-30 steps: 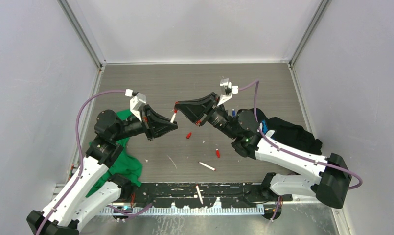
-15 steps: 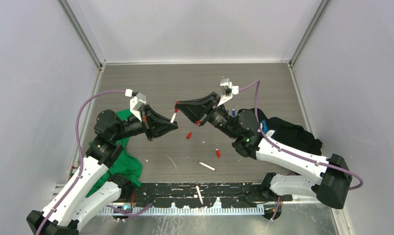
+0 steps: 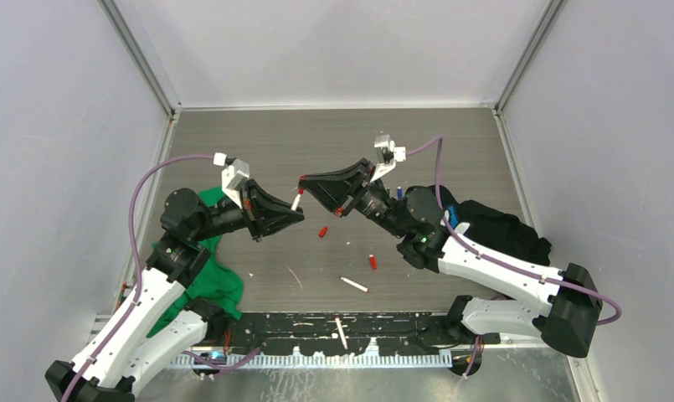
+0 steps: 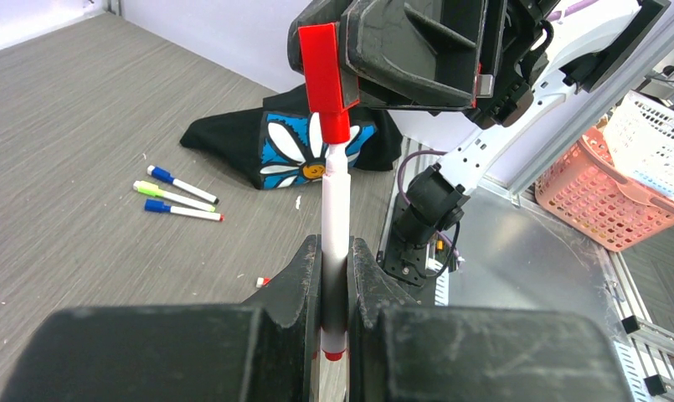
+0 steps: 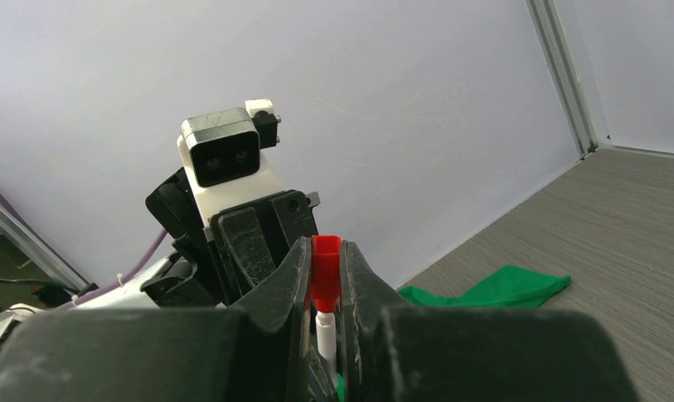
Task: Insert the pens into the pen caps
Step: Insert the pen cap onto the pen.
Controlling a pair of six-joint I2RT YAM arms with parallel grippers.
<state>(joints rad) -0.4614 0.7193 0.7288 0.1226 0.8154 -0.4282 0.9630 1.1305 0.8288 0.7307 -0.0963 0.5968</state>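
My left gripper (image 4: 335, 251) is shut on a white pen (image 4: 335, 209) with a red end, held upright above the table. My right gripper (image 5: 325, 251) is shut on a red pen cap (image 5: 324, 272). The cap (image 4: 325, 63) sits on the pen's upper end, in line with the barrel. In the top view the two grippers meet tip to tip over the table's middle, left (image 3: 300, 215) and right (image 3: 304, 180), with the pen (image 3: 295, 201) between them. Two loose red caps (image 3: 323, 232) (image 3: 373, 262) and a bare pen (image 3: 354, 285) lie below.
Three capped pens (image 4: 181, 198) lie beside a black cloth with a flower print (image 4: 291, 142). A green cloth (image 3: 212, 276) lies under the left arm. Another pen (image 3: 340, 332) rests on the base rail. A pink basket (image 4: 651, 193) stands off the table.
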